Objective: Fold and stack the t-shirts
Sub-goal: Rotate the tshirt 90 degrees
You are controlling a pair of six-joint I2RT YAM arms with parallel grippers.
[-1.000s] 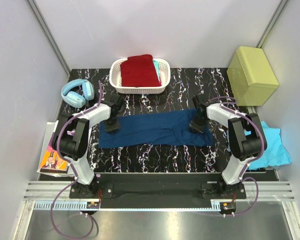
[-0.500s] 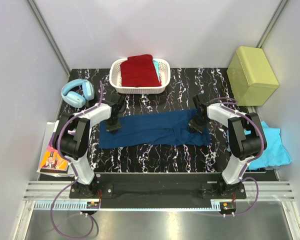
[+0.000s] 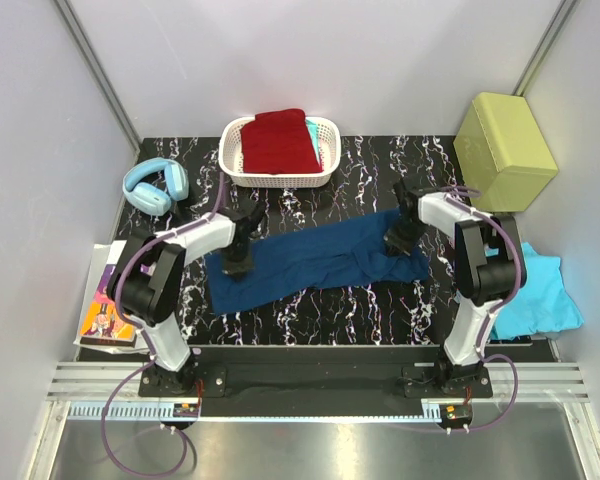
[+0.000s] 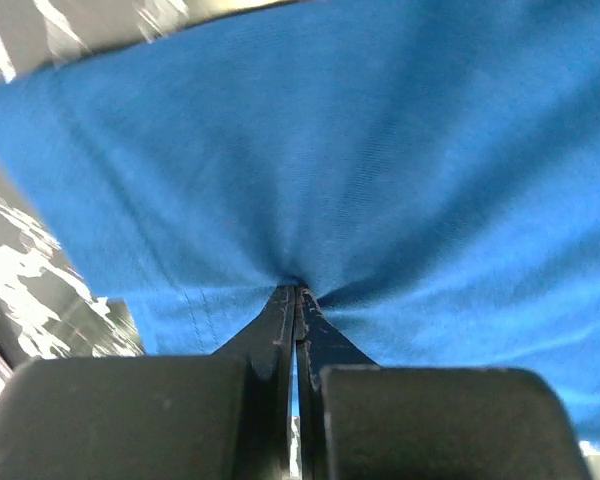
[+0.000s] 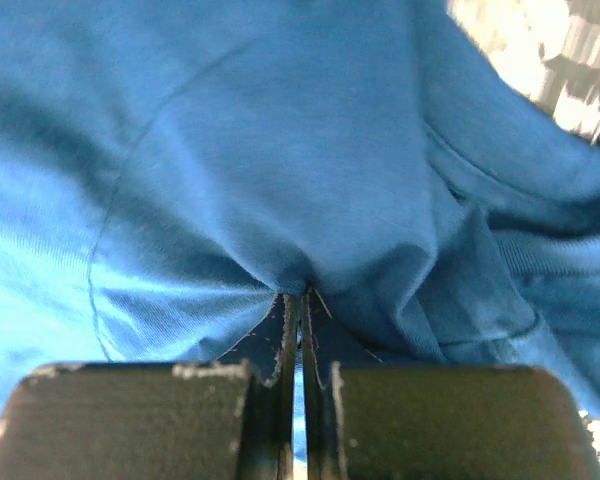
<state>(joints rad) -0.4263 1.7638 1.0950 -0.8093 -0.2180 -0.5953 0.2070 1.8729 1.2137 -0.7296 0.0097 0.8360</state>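
The navy t-shirt (image 3: 315, 258) is spread as a long, narrow band across the middle of the table (image 3: 380, 312). Its long axis runs left to right with a slight slant, so the left end sits nearer the arm bases and the right end farther away. Some bunching is seen toward the right end, where the cloth is gathered in folds. The left end is pinched by the left gripper (image 3: 237, 262), and the right end by the right gripper (image 3: 398, 240). In both wrist views the jaws are seen pressed together on a small tuck of blue fabric, with creases radiating from the pinch. The shirt therefore lies mostly between the two grippers, stretching away to the right of the left one and to the left of the right one, and each arm is nearest to its own end. The coming move is judged to turn on this: the ends would have to be carried together, evenly, or the band is likely to be skewed further. A dark red t-shirt (image 3: 277, 140) is seen folded in the white basket (image 3: 280, 181) at the far edge, well apart from the band. A turquoise t-shirt (image 3: 542, 295) is heaped off the right side, beside the right arm.
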